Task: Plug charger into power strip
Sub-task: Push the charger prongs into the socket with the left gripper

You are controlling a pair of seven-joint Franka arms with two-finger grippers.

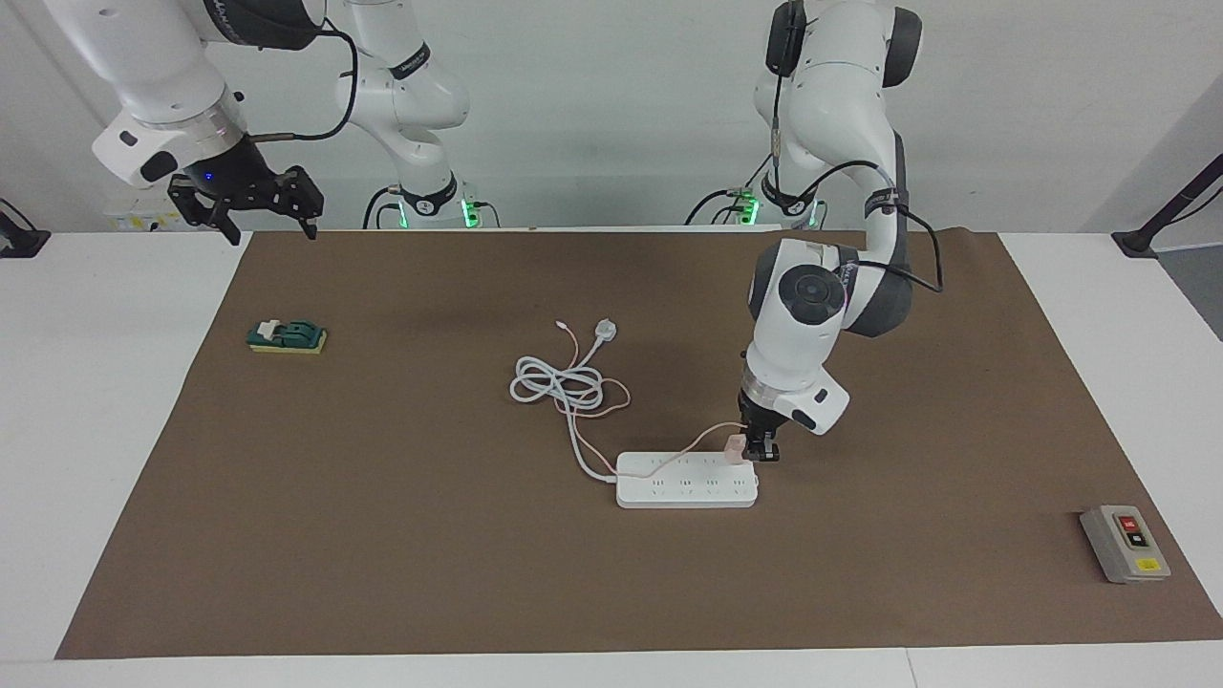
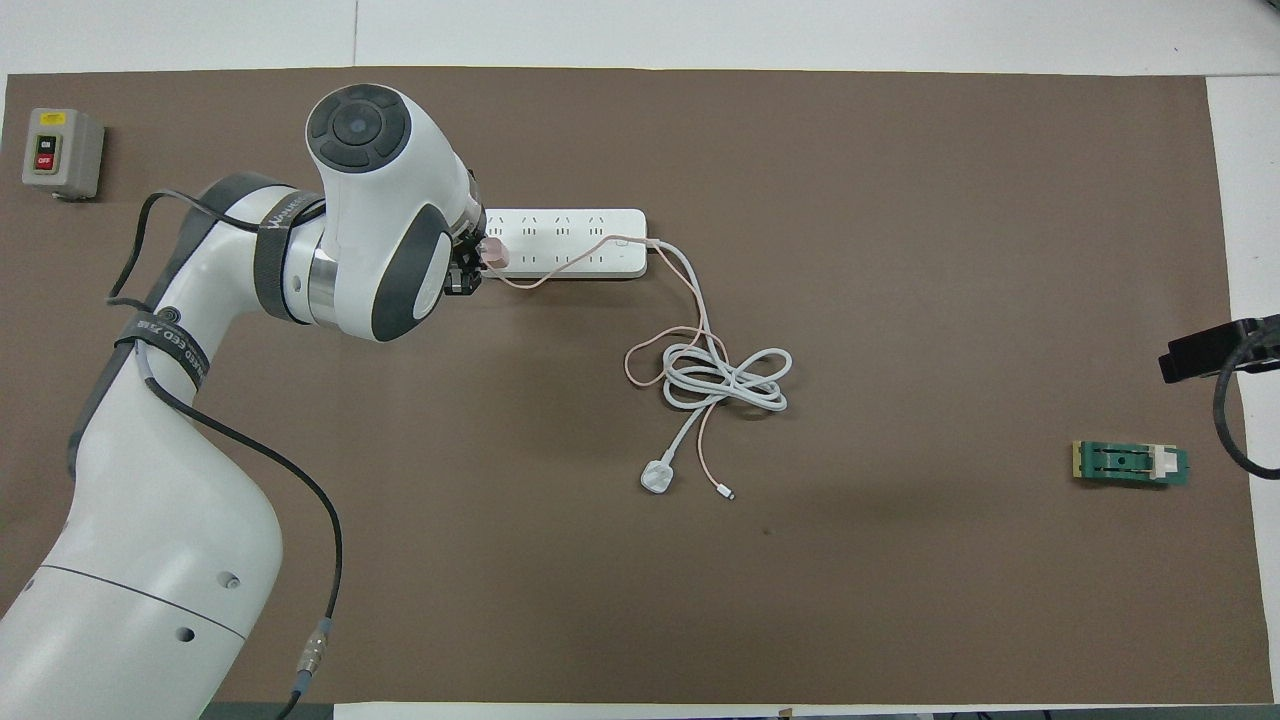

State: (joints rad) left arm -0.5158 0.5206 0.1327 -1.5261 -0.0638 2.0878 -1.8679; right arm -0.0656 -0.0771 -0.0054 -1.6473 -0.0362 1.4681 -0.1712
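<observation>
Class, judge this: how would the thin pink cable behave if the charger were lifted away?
The pink cable looks floppy, since it lies in loose curves. It probably trails after the charger. It may snag, since it crosses the coiled white cord.

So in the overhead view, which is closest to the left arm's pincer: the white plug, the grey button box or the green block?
From the left pincer, over the power strip's end:
1. White plug, mid-table, nearer the robots.
2. Grey button box, at the left arm's end; a close second.
3. Green block, at the right arm's end.

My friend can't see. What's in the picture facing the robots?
The left gripper holds the pink charger at the power strip, at its left-arm end. The right gripper waits up in the air at the right arm's end of the table.
</observation>
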